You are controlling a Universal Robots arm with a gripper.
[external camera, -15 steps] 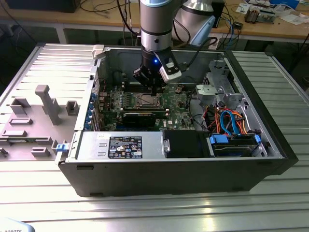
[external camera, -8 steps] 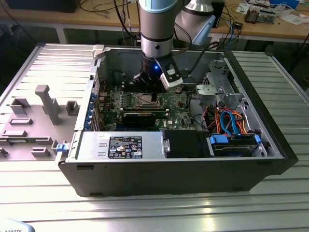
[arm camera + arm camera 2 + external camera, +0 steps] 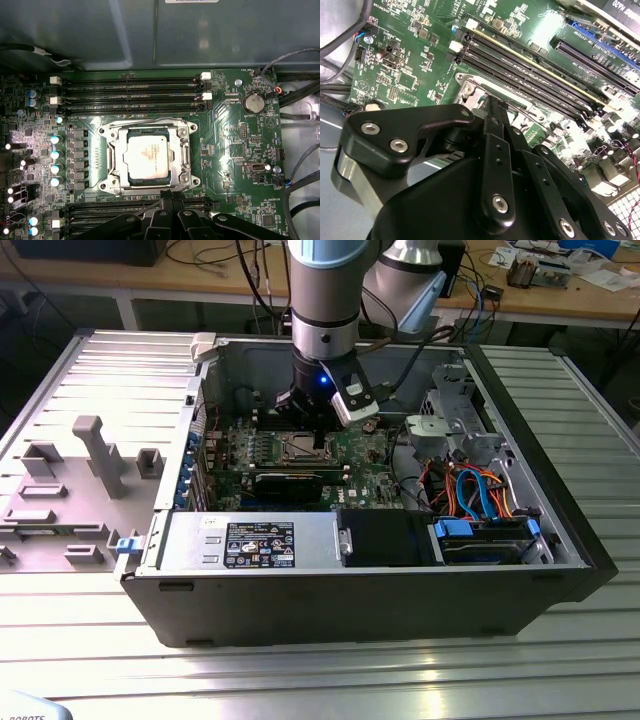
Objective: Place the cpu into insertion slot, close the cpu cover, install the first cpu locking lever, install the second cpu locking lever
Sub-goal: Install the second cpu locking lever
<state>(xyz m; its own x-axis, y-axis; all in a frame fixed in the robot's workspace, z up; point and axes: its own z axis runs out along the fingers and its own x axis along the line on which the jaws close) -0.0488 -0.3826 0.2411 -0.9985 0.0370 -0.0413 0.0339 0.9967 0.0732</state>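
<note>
The cpu [image 3: 146, 156], a small silver-grey square, lies flat in the insertion slot [image 3: 104, 131] on the green motherboard. The cpu cover [image 3: 117, 155], a shiny metal frame, lies down around it. A thin wire lever [image 3: 145, 120] runs along the socket's edge nearest the memory slots. My gripper [image 3: 171, 196] hovers at the opposite socket edge, its black fingers pressed together with nothing seen between them. In the second wrist view the gripper [image 3: 493, 102] tips meet just by the socket's metal rim [image 3: 470, 87], beside a thin lever wire [image 3: 530, 117]. From outside, the gripper [image 3: 318, 438] stands over the socket [image 3: 300, 448].
Long black memory slots [image 3: 130, 92] flank the socket on two sides. A black expansion card [image 3: 290, 485] lies nearer the case front. Drive bays with blue and orange cables [image 3: 480, 490] fill the exterior view's right. Grey fixtures [image 3: 95, 455] stand outside the case, left.
</note>
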